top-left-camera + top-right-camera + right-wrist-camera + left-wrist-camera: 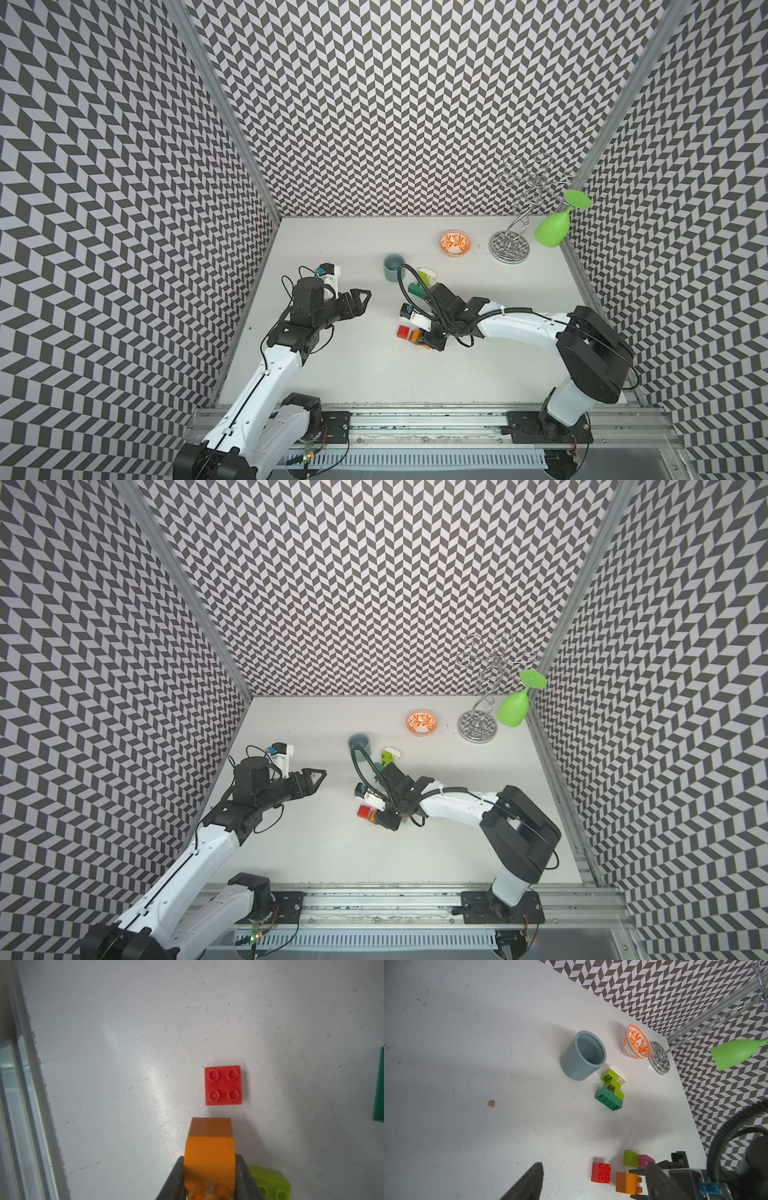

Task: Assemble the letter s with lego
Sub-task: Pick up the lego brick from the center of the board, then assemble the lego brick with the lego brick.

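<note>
My right gripper (209, 1159) is shut on an orange brick (210, 1157); it is on its side, studs toward the gripper. A red square brick (223, 1085) sits studs up just beyond it, apart from it. A lime brick (631, 1158) and a pink brick (646, 1160) lie beside the right fingers. A joined group of lime, dark green and white bricks (610, 1088) stands near the cup. My left gripper (362, 298) hovers open and empty to the left of the bricks.
A grey-blue cup (394, 266) stands just behind the joined group. Farther back right are an orange patterned bowl (455, 243), a chrome wire rack (510, 245) and a green plastic glass (552, 228) hanging from it. Patterned walls close three sides.
</note>
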### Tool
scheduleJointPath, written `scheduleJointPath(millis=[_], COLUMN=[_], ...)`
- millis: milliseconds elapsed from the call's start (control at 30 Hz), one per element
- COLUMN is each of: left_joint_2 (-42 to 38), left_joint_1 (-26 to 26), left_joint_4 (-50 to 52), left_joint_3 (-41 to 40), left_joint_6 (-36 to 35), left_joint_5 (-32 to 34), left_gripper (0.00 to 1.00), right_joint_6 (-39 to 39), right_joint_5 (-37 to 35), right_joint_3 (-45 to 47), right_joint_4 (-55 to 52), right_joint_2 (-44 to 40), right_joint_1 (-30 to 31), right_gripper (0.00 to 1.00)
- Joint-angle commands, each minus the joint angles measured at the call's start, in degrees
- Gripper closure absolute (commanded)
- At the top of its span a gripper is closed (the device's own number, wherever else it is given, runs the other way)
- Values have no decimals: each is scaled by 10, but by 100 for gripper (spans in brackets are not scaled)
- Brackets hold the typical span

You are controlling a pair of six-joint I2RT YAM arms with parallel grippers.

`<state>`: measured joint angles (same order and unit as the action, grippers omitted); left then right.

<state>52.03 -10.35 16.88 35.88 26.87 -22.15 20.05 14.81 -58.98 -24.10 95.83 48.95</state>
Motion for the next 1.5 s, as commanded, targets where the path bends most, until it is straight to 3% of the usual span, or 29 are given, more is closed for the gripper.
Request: scheduleJointPath(millis=[0,233,500,867,1467], left_joint_2=[-13,-3,8,15,14], left_joint_1=[17,102,156,174,179], left_joint_4=[20,18,-9,-20,-20], left_joint_3=[41,38,23,16,14], left_joint_6=[-30,-67,-71,-70,-70], left_joint_5=[-6,-64,-118,-140,-141], left_gripper=[22,22,22,23,24], right_joint_6=[-1,24,49,63,28], right_joint_5=[-6,-36,-45,-65,-99], right_joint_3=[-63,-230,-378,-446,-486], right_joint_4=[-49,-169,-266,-341,-366], right_joint_2=[-27,89,201,272,256], right_joint_1=[-1,3,17,33,45], right_gripper=[86,94,95,96,100])
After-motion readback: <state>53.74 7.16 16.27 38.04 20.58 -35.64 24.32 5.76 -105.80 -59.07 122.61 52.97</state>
